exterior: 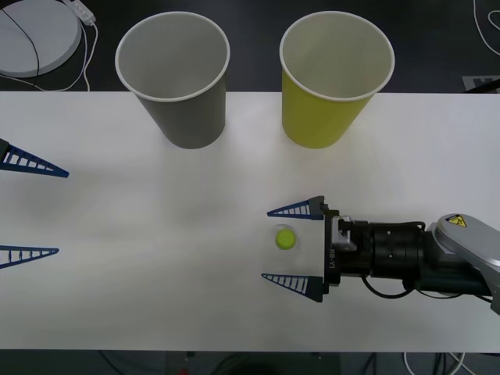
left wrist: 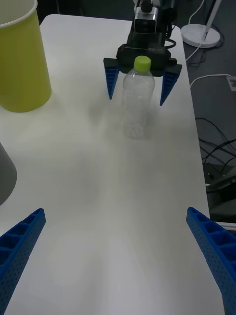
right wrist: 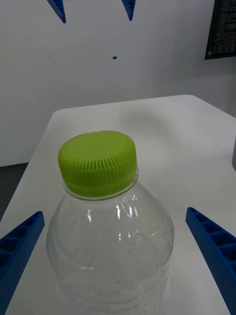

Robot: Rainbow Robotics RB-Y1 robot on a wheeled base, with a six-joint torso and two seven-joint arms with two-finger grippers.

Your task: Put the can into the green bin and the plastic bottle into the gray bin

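Observation:
The plastic bottle (exterior: 285,237) stands upright on the white table, clear and crinkly with a lime-green cap (right wrist: 97,160). My right gripper (exterior: 266,244) is open around it, one blue finger on each side and neither touching. In the left wrist view the bottle (left wrist: 137,98) stands just in front of that gripper (left wrist: 137,88). At the table's far edge the gray bin (exterior: 172,78) is on the left and the green bin (exterior: 336,78) on the right, both upright. My left gripper (exterior: 62,212) waits open at the left edge, holding nothing. The can is out of view.
A white round disc (exterior: 35,35) with a cable lies beyond the table's back left corner. A white lamp base (left wrist: 201,34) and cables sit on the floor off the table's right side. Bare tabletop (exterior: 156,234) stretches between the two grippers.

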